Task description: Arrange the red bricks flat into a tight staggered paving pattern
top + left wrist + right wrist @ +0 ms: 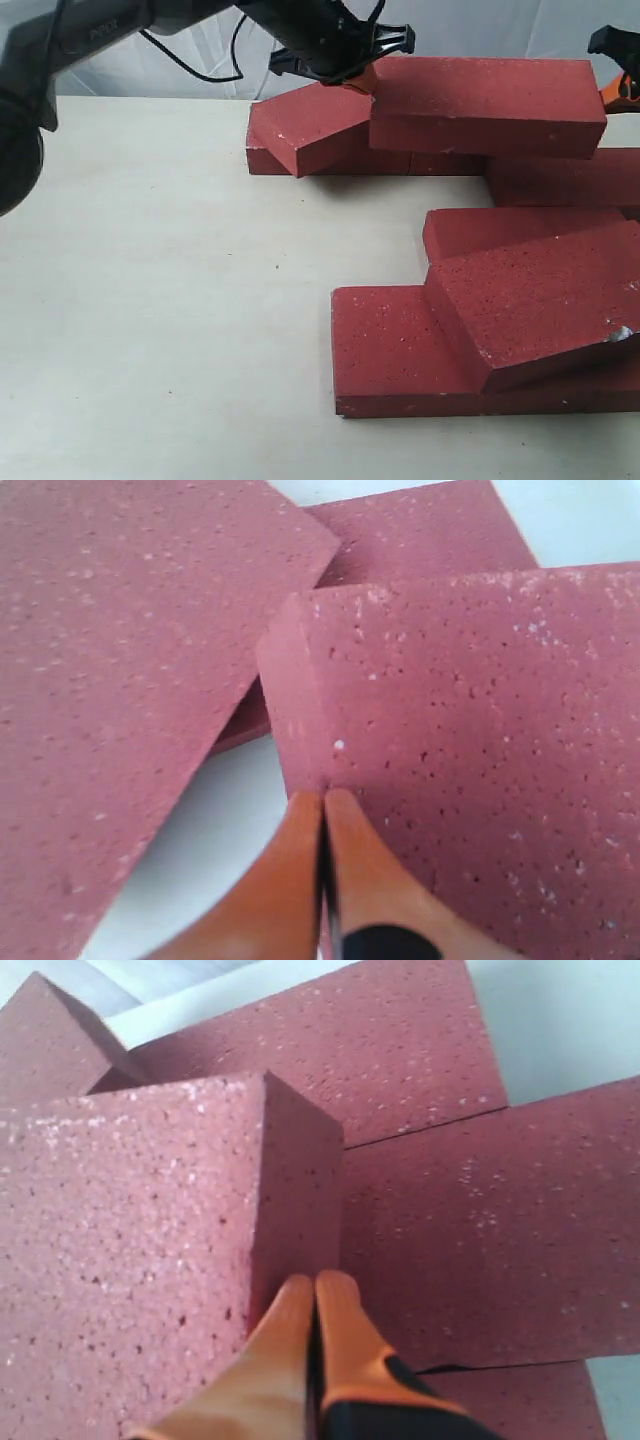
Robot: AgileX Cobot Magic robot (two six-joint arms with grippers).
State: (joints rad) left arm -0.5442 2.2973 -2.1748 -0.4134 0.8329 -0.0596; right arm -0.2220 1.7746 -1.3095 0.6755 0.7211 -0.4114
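Above the far red bricks (565,180), a long grainy dark-red brick (488,100) is being squeezed between the left gripper (323,805) and right gripper (315,1290), both closed on nothing, so a slip off their tips is being risked.

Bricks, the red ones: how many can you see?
8 in the exterior view. Back: long top brick, tilted left brick, two low bricks beneath, right brick. Front: flat brick, leaning brick on it, rear brick behind. More may hide underneath.

Pale cream tabletop (150,300) — bluish-white backdrop (500,25) behind, evenly lit.
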